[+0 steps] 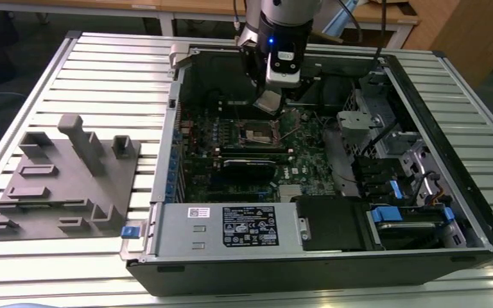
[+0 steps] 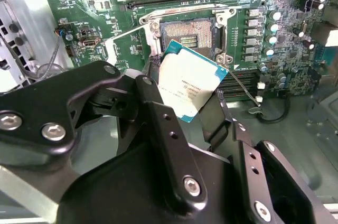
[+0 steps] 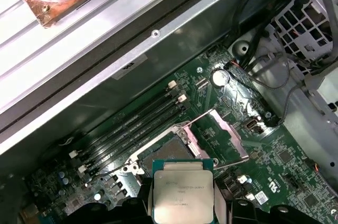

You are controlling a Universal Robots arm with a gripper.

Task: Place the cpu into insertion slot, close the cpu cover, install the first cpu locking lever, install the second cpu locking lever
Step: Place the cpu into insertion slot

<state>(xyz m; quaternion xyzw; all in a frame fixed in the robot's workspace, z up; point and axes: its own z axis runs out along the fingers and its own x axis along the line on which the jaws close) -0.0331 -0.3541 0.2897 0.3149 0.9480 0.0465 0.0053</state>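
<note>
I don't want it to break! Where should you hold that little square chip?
Probably by two opposite thin edges, as the pincer grips the cpu in the first wrist view. It is flat and square, so pinch in from the sides, leaving the silver top bare.

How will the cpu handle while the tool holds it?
Probably stiff and light: the cpu is a thin flat plate with a metal top. Held just by its edges in the tool, it may slip or twist.

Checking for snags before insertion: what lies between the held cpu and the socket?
Nothing. In the second wrist view the cpu, held by the gripper, hangs over the open socket, no cable or part between them.
</note>
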